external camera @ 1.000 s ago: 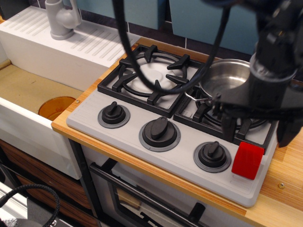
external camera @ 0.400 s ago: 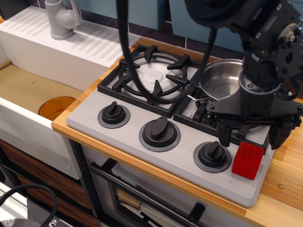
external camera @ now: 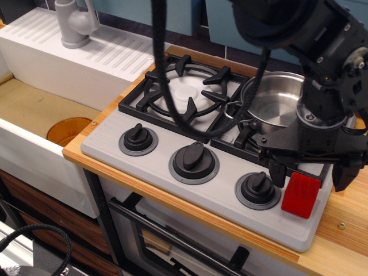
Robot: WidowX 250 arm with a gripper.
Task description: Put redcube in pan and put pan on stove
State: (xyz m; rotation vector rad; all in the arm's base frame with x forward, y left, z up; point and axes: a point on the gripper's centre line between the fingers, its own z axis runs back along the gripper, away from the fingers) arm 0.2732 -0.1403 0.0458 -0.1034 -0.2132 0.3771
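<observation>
The black end effector (external camera: 310, 175) hangs with fingers spread apart – straddling the small bright red cube (external camera: 300, 195) at the light grey stove's (external camera: 172, 190) front-right corner; the shiny steel pan (external camera: 275, 103) sits on its right burner.

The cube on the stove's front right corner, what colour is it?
Bright red. The redcube shows clearly in the observation.image view.

White sink (external camera: 34, 146) with grey faucet (external camera: 76, 23) sitting far left of tool; wooden counter (external camera: 345, 230) lying beneath.

Redcube (external camera: 300, 195) on stove (external camera: 172, 184) front-right corner; pan (external camera: 275, 103) on right burner.
</observation>
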